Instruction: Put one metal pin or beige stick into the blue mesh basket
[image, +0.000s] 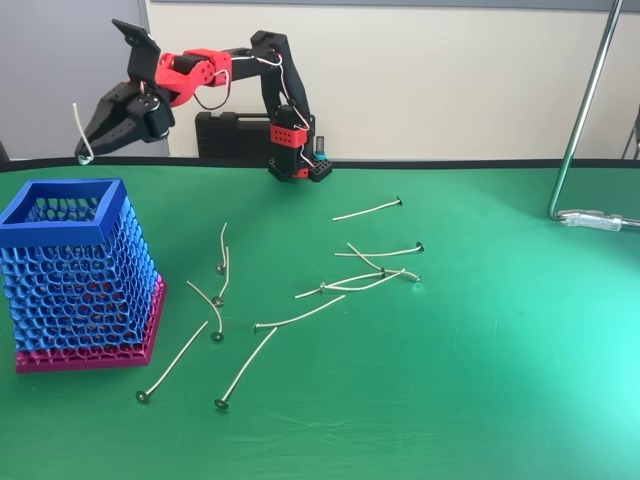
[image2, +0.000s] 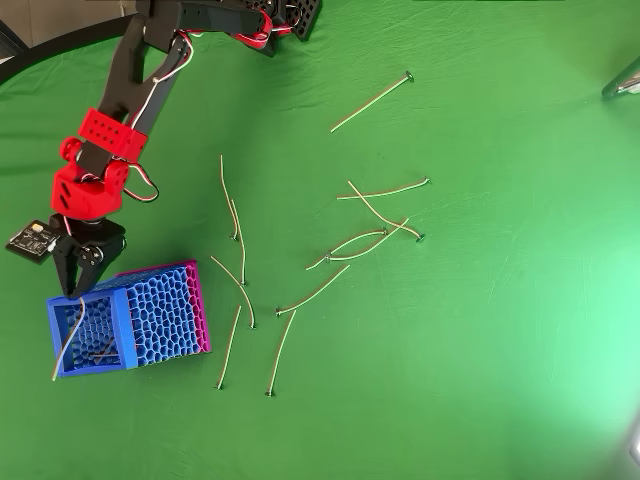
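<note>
Pick-up done, release not yet made: one thin, curved cream-beige pin (image: 80, 135) pinched in the black two-finger gripper (image: 88, 150) of the red-and-black arm, lifted clear of the green table cloth (image: 480, 360). Jaws closed down to almost nothing on the pin, which sticks up past the fingertips and hooks a little below them in the fixed view. From overhead, gripper (image2: 72, 285) poised at the rim of the tall blue honeycomb-mesh basket with the magenta base (image2: 120, 325), with the held pin (image2: 68, 340) reaching across the open mouth. Judged near the end: left only to settle over the opening and let go. About a dozen like pins (image: 300, 318) scattered on the cloth to the right of the basket (image: 75, 275), well apart from the jaws.
</note>
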